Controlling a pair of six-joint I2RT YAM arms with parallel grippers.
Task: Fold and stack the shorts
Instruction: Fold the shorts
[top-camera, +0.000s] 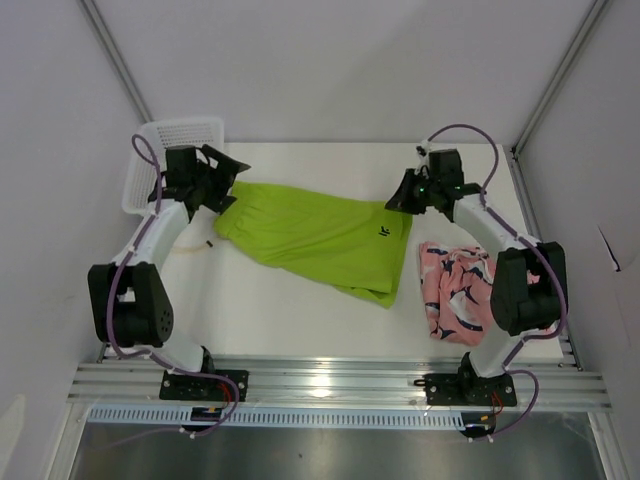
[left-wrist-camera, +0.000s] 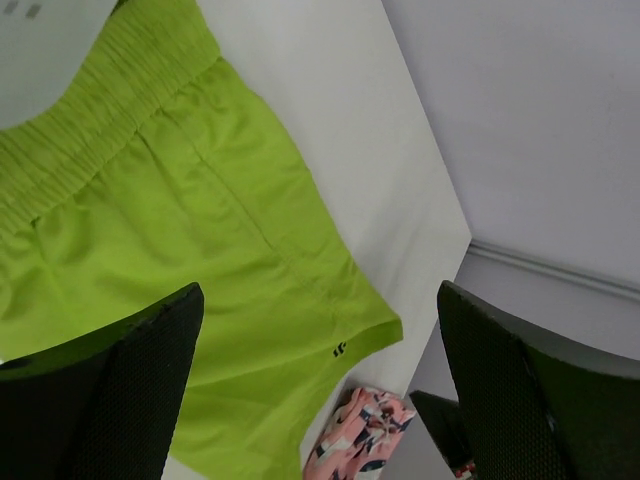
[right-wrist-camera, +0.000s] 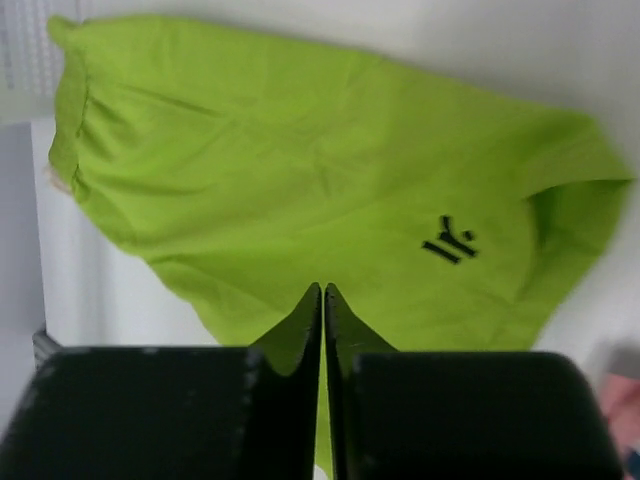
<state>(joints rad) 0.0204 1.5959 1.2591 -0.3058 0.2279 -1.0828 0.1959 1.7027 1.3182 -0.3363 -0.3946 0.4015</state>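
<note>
Plain lime-green fabric shorts (top-camera: 315, 235) lie spread flat across the middle of the white table (top-camera: 290, 320), laid out for folding. Left gripper (top-camera: 230, 180) gapes wide over the waistband end. Right gripper (right-wrist-camera: 322, 292) is pinched fully closed above the hem end; it has no hold of the cloth. Pink fish-print shorts (top-camera: 455, 292) sit crumpled by the right edge.
</note>
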